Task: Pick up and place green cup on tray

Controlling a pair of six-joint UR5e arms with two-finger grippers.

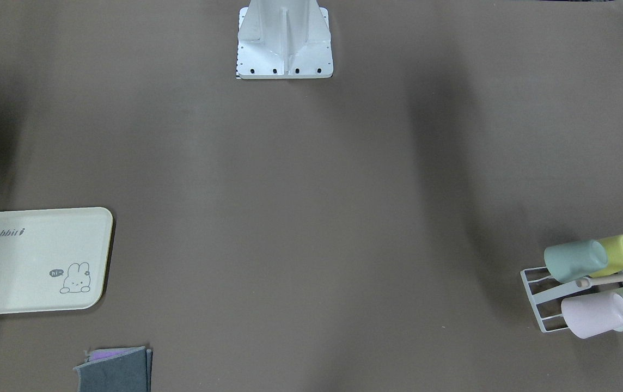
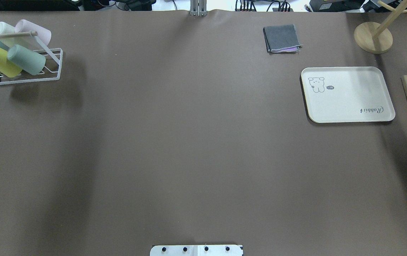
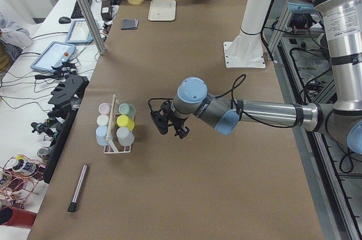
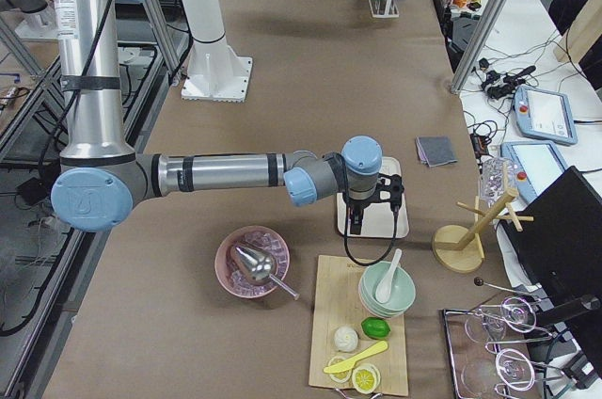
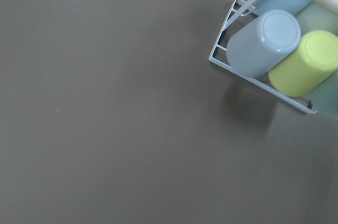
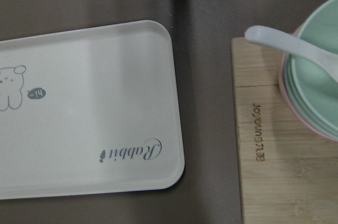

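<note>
The green cup (image 2: 26, 59) lies tilted on a white wire rack (image 2: 52, 76) at the table's far left, next to a yellow cup (image 2: 0, 61). It also shows in the front view (image 1: 575, 260), the left side view (image 3: 126, 110) and at the left wrist view's right edge (image 5: 328, 96). The cream tray (image 2: 347, 94) with its Rabbit script lies bare at the far right (image 1: 34, 261) and fills the left half of the right wrist view (image 6: 90, 113). My left gripper (image 3: 172, 131) hovers beside the rack; it is open. My right gripper (image 4: 356, 228) hangs over the tray; it is open too.
The rack also holds pink (image 2: 34, 31), whitish-mint and pale blue cups. A folded grey cloth (image 2: 282, 38) lies beyond the tray. A wooden board (image 6: 280, 145) with stacked bowls and a spoon sits beside the tray. A wooden stand (image 2: 373, 37) and a pink bowl (image 4: 252, 261) are nearby.
</note>
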